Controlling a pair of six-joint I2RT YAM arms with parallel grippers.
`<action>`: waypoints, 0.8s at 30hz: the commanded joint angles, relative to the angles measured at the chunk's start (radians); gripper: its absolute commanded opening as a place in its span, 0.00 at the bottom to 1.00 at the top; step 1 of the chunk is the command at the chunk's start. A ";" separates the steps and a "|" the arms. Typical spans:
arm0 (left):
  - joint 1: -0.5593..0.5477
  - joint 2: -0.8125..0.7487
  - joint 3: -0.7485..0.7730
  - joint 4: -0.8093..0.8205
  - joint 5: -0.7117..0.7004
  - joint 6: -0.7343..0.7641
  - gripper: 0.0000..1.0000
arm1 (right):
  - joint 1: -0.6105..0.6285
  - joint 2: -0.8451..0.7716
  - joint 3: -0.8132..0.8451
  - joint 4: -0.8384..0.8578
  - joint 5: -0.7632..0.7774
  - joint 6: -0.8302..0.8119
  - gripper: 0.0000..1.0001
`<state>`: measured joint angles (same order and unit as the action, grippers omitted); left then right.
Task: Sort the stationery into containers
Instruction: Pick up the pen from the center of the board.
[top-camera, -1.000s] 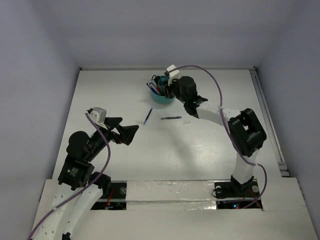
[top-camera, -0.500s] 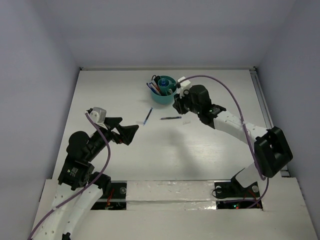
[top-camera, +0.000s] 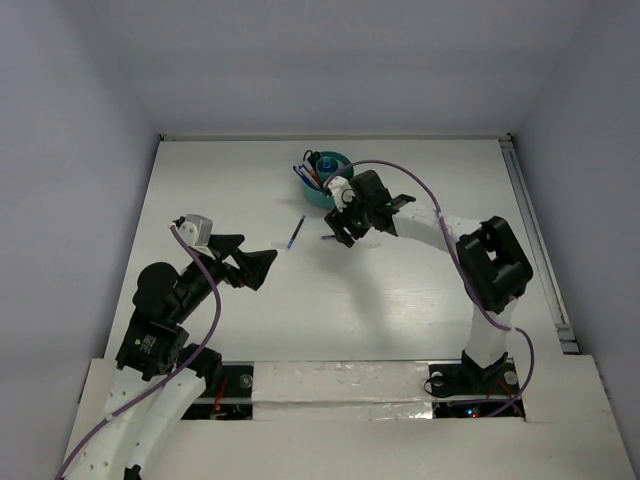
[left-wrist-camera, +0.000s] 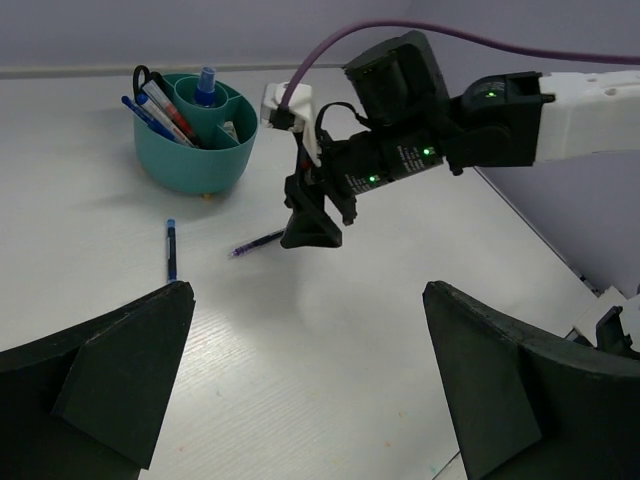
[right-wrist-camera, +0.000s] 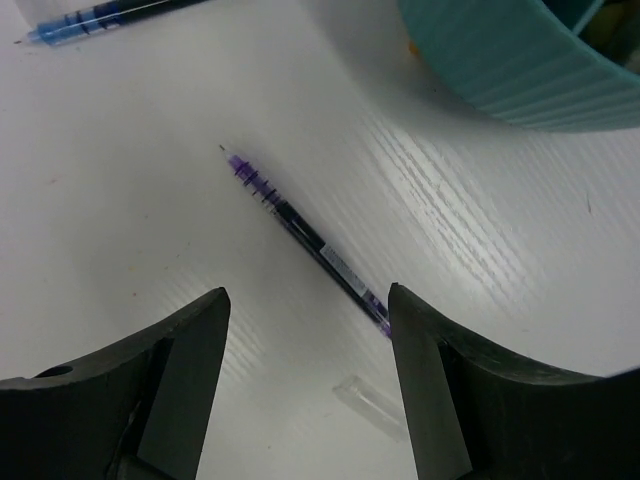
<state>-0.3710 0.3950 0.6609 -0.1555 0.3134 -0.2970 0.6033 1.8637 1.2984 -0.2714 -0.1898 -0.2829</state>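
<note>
Teal cup (left-wrist-camera: 190, 165) toward far edge of table (top-camera: 400, 320), divided inside. Left compartment: pens (left-wrist-camera: 160, 105); round inner compartment: blue-capped item (left-wrist-camera: 206, 85). Purple pen (right-wrist-camera: 305, 235) and blue pen (left-wrist-camera: 171, 250) lie flat on table near cup. Right pincer (right-wrist-camera: 305, 300) spread above purple pen. Left pincer (left-wrist-camera: 308, 290) spread wide, well apart.

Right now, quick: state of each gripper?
Left gripper: open, holding nothing.
Right gripper: open, holding nothing, over the purple pen.

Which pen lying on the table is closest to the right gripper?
The purple pen, lying just below the open right gripper, between its fingers. The blue pen lies farther away.
</note>
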 joint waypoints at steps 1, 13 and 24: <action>0.006 -0.007 -0.012 0.039 0.000 0.001 0.99 | 0.006 0.054 0.105 -0.084 0.027 -0.091 0.71; 0.006 0.002 -0.011 0.039 0.001 0.002 0.99 | 0.006 0.230 0.236 -0.131 -0.051 -0.131 0.42; 0.015 0.008 -0.010 0.040 0.003 0.002 0.99 | 0.033 0.243 0.197 0.026 -0.040 0.063 0.00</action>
<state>-0.3622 0.3965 0.6609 -0.1555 0.3134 -0.2970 0.6086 2.1071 1.5162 -0.3496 -0.2413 -0.3279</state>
